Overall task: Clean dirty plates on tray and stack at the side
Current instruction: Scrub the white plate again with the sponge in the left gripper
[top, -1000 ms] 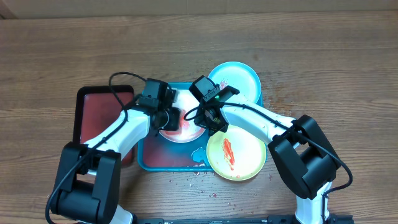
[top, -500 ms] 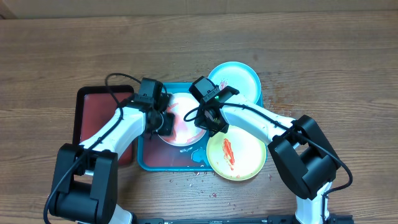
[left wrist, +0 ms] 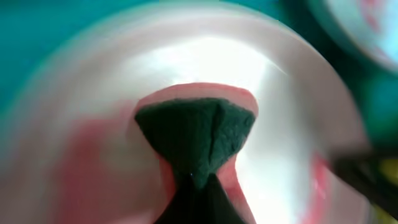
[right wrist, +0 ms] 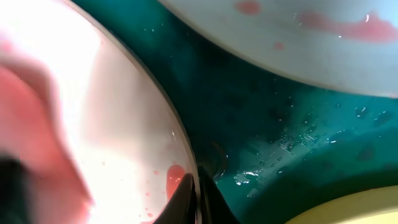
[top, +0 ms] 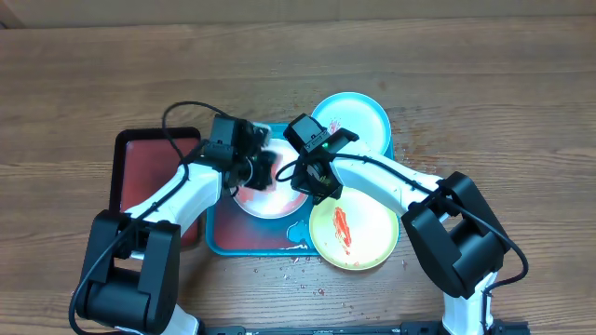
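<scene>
Over the middle of the table, seen from overhead, the turquoise tray point(top: 231, 238) carries the white plate point(top: 275, 200) in its 9 o'clock half. The light blue plate point(top: 358, 116) sits at its 1 o'clock corner and the yellow-green plate point(top: 361, 240) at 4 o'clock, lapping over the rim. A dark-red tray point(top: 140, 177) lies just beside it at 9 o'clock. Both arms reach in from 6 o'clock, elbows out, wrists pitched down over the white plate, with the left gripper point(top: 264, 172) above its 11 o'clock part and the right gripper point(top: 305, 183) at its 3 o'clock edge. From the left wrist, blurred, a dark green scouring pad point(left wrist: 196, 134) is pinched to a narrow waist in the jaws and pressed on the plate amid a pink-red sauce smear point(left wrist: 93, 168). From the right wrist, the jaws are almost closed, their fingertips point(right wrist: 184, 200) nipping the white plate's rim. Wet tray floor and the red-smeared light blue plate lie toward 1 o'clock, and the yellow-green plate's edge toward 4 o'clock.
</scene>
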